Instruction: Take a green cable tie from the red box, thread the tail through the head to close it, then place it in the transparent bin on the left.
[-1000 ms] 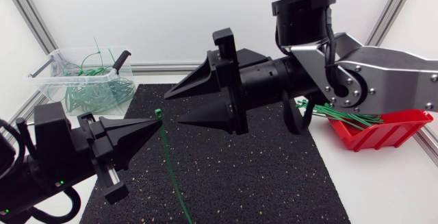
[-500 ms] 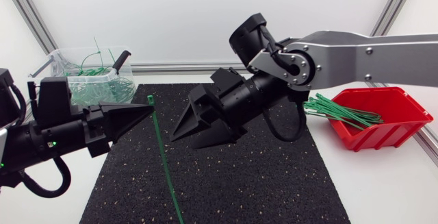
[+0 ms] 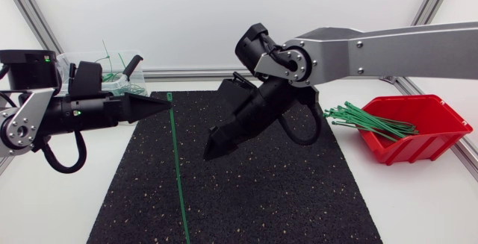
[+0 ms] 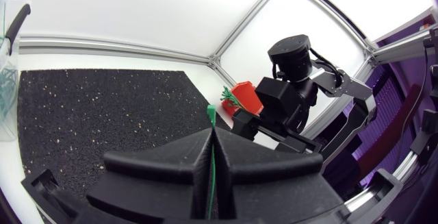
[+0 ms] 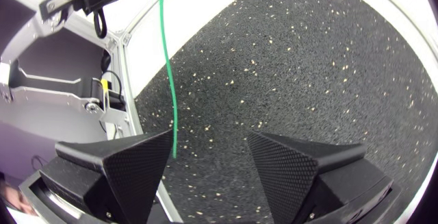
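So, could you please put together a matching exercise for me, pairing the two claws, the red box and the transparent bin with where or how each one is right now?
Things
1. left claw
2. right claw
3. red box
4. transparent bin

Places and states
A. at the table's far left, partly behind the left arm
B. open, holding nothing, over the black mat
C. shut on a green cable tie that hangs down
D. at the right, with green ties poking out over its rim

Pairs: 1-C, 2-B, 3-D, 4-A
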Robot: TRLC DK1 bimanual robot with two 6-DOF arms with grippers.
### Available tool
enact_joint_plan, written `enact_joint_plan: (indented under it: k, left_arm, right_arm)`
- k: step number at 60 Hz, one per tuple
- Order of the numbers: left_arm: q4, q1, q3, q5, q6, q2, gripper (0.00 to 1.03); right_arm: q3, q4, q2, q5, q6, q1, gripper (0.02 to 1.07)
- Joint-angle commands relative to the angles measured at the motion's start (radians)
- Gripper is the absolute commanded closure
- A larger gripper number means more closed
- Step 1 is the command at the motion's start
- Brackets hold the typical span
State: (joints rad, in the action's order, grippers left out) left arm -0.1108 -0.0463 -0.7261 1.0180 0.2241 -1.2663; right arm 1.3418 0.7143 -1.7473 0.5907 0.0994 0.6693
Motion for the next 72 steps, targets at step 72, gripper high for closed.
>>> enact_joint_plan:
  k: [72]
  left_arm:
    - [0.522,-0.059,-0.386,0.12,-0.414,-0.358,1.0]
  right_arm:
    - [-0.352,-0.587,0.071,-0.847,1.251,0.486,0.07]
